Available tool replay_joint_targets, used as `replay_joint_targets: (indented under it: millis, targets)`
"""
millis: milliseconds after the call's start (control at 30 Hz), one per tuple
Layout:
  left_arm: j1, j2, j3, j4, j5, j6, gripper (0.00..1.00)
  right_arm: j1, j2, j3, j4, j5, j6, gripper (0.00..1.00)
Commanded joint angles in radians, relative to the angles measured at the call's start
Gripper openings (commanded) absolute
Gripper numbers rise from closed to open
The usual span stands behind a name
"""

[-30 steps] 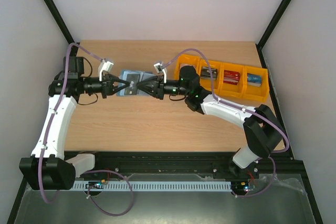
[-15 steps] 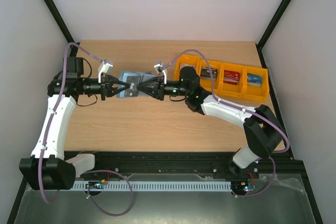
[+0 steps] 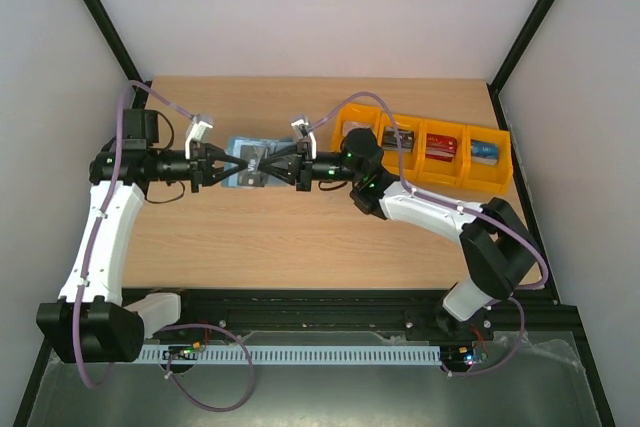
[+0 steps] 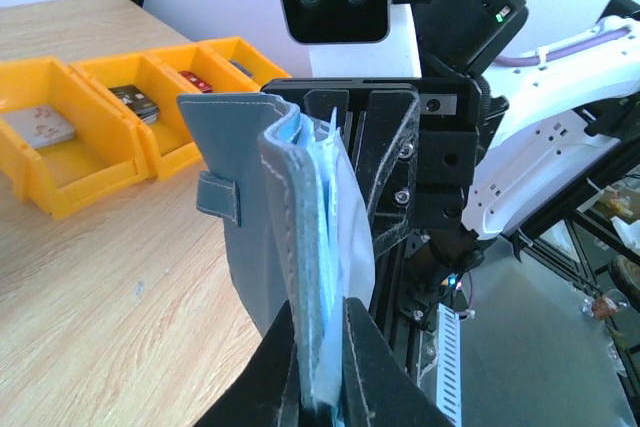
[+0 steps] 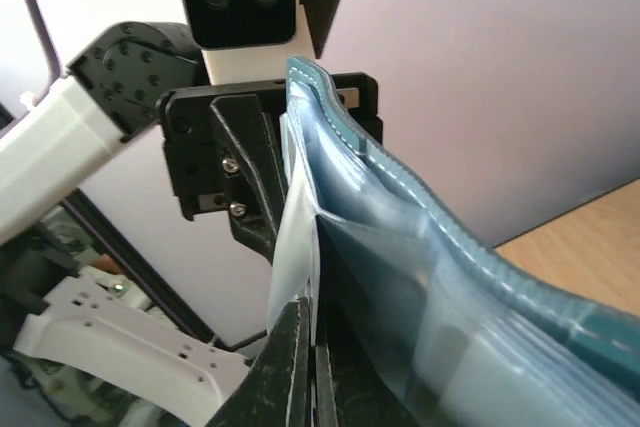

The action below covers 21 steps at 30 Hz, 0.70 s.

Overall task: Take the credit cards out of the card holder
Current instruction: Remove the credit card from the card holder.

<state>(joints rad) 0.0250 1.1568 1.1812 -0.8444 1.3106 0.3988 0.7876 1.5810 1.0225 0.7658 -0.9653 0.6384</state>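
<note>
I see the card holder (image 4: 232,137) as matt, stitched cloth with glossy film pockets (image 5: 400,277); near it, smooth plastic bins (image 4: 90,162) on a wood-grain table (image 4: 120,287).

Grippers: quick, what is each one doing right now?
Left gripper: closed, holding the card holder.
Right gripper: closed, holding the card holder too.

Since a second ago, the right end effector (image 3: 268,166) has changed from fingers spread in a narrow V to fingers pressed together. They now pinch the pale inner pocket layer of the card holder (image 3: 245,154). While closing, it slid a little toward 9 o'clock, further over the holder. The right arm's dark wrist and white forearm followed slightly the same way. The holder itself has shifted a touch toward 6 o'clock above the tabletop (image 3: 300,237).
</note>
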Motion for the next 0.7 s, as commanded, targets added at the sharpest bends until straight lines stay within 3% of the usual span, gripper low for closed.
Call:
replay_joint_targets:
  millis: [0, 200, 267, 433, 533, 667]
  targets:
    - [-0.004, -0.017, 0.015, -0.005, 0.049, 0.018, 0.03, 0.009, 0.001, -0.015, 0.273, -0.072, 0.128, 0.02]
    - [-0.003, -0.023, 0.002, 0.004, 0.038, 0.009, 0.2, -0.032, -0.033, -0.064, 0.311, -0.052, 0.16, 0.02]
    - [-0.002, -0.024, 0.002, 0.003, 0.038, 0.011, 0.21, -0.05, -0.052, -0.08, 0.284, -0.051, 0.146, 0.02]
    - [-0.001, -0.023, 0.0, 0.003, 0.037, 0.012, 0.17, -0.071, -0.101, -0.085, 0.125, -0.047, 0.039, 0.02]
    - [0.0, -0.025, 0.001, 0.002, 0.034, 0.013, 0.03, -0.077, -0.123, -0.072, -0.024, -0.045, -0.046, 0.02]
    - [0.005, -0.026, 0.004, -0.003, 0.034, 0.021, 0.02, -0.089, -0.153, -0.062, -0.154, -0.032, -0.124, 0.02]
